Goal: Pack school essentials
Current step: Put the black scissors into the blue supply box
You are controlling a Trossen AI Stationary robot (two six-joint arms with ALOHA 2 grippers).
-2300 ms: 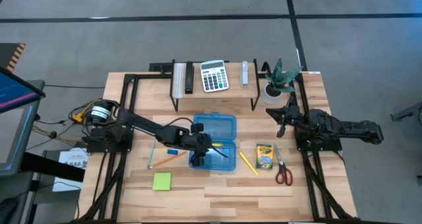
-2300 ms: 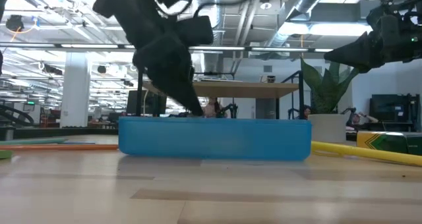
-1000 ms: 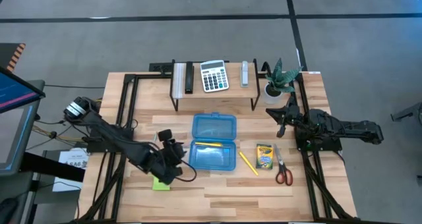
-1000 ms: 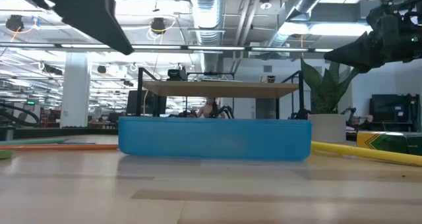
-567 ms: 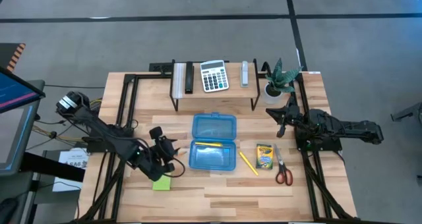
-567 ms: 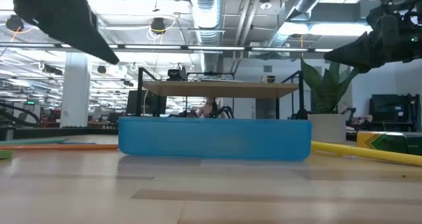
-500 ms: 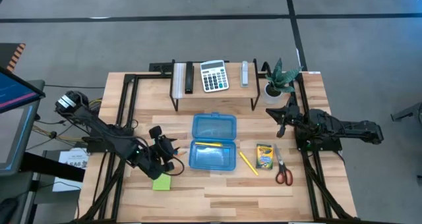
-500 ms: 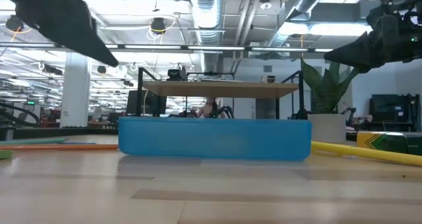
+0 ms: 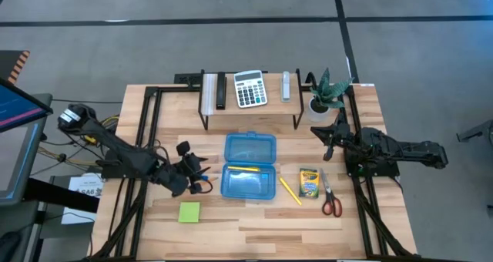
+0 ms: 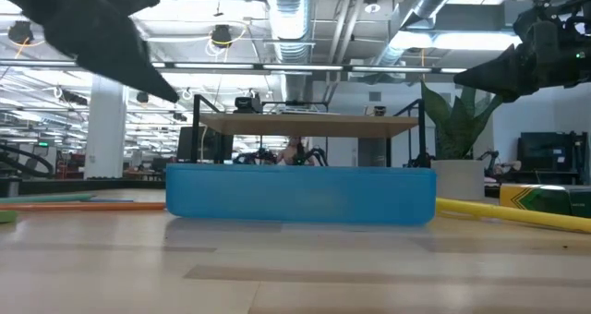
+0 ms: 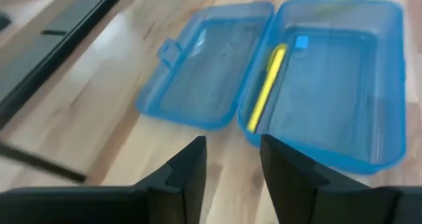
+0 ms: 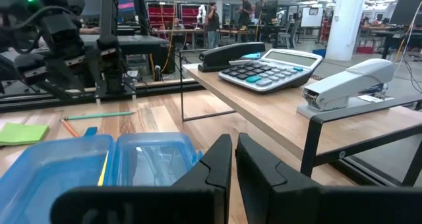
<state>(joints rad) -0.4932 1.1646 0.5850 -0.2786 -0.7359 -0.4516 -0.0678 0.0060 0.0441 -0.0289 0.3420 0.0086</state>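
Left of the blue case (image 9: pixel 249 168), left gripper (image 9: pixel 199 177) hovers, fingers parted, empty — eraser (image 9: pixel 202 177) beneath: light, firm, best pinched across its short sides. Right gripper (image 9: pixel 330 138) waits, fingers nearly closed.

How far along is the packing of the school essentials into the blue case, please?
Done: one yellow pencil lies in the open blue case. In hand: nothing; the left gripper hovers beside the case, jaws apart and empty, while the right gripper waits, shut, near the plant. Left: sticky-note pad, eraser, green pencil, orange pencil, second yellow pencil, crayon box, scissors.
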